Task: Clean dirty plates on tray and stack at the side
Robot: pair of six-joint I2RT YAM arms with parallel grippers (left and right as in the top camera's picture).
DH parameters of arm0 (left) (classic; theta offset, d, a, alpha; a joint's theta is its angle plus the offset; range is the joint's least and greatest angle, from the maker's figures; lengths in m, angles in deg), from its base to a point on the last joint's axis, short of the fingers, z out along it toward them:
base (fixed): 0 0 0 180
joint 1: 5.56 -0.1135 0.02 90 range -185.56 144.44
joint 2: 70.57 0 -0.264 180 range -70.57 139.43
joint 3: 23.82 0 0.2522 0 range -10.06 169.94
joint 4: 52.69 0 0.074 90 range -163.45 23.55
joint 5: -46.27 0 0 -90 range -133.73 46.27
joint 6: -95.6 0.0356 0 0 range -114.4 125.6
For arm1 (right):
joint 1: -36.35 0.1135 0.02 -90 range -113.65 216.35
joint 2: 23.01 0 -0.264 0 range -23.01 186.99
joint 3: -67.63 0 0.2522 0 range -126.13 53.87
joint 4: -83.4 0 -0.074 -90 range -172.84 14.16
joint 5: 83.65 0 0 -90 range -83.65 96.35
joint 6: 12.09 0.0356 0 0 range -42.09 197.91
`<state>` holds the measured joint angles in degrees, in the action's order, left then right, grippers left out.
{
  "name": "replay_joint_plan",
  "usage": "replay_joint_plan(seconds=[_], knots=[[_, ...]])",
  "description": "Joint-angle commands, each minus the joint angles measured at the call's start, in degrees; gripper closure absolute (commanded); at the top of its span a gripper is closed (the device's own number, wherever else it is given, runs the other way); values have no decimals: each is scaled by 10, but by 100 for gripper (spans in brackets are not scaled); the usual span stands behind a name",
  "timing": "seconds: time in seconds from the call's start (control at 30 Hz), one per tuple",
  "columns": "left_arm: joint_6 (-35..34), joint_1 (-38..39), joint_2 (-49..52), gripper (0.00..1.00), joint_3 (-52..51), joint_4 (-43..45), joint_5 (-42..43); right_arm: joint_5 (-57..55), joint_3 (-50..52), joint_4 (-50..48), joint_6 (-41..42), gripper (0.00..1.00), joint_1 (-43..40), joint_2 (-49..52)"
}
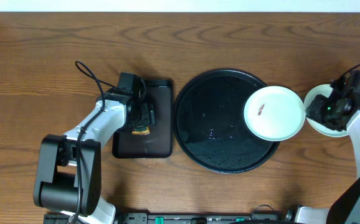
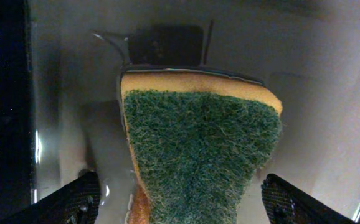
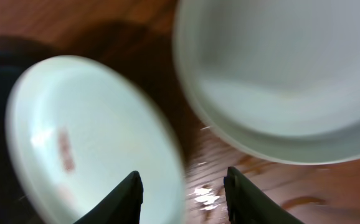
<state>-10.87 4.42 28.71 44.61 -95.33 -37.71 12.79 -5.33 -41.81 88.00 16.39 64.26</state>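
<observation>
The round black tray (image 1: 214,121) lies mid-table. A pale plate (image 1: 274,112) with a small brown smear rests over the tray's right rim, seen also in the right wrist view as the plate (image 3: 86,143). Another pale plate (image 1: 320,124) sits on the wood to its right, showing as the plate (image 3: 286,81) in the right wrist view. My right gripper (image 1: 312,111) (image 3: 183,199) hangs open between them, nothing in its gap. My left gripper (image 1: 144,118) (image 2: 180,202) stands wide open around a green-and-yellow sponge (image 2: 198,155).
The sponge lies in a small rectangular black tray (image 1: 158,140) left of the round tray. Bare wooden table (image 1: 55,62) surrounds everything. Wet glints show on the wood (image 3: 205,196) under the right gripper. The arm bases stand at the front edge.
</observation>
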Motion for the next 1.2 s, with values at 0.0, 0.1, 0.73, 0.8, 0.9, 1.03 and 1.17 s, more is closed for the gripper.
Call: replay_joint_plan(seconds=[0.0,0.1,0.73,0.8,0.9,1.03,1.17], knots=[[3,1,9,16,-3,-1,-5,-94,-12,-19,16,58,-20,-3],[3,1,9,16,-3,-1,-5,-95,-19,-47,35,60,-67,-3],[3,1,9,16,-3,-1,-5,-148,-36,-227,-13,59,-295,167],[3,1,9,16,-3,-1,-5,-149,-58,-225,-38,59,-295,181],[3,1,9,16,-3,-1,-5,-175,-94,-219,-68,58,-295,197],[3,1,9,16,-3,-1,-5,-204,-127,-220,-117,57,-297,216],[3,1,9,16,-4,-1,-5,-203,-133,-230,-125,61,-304,243]])
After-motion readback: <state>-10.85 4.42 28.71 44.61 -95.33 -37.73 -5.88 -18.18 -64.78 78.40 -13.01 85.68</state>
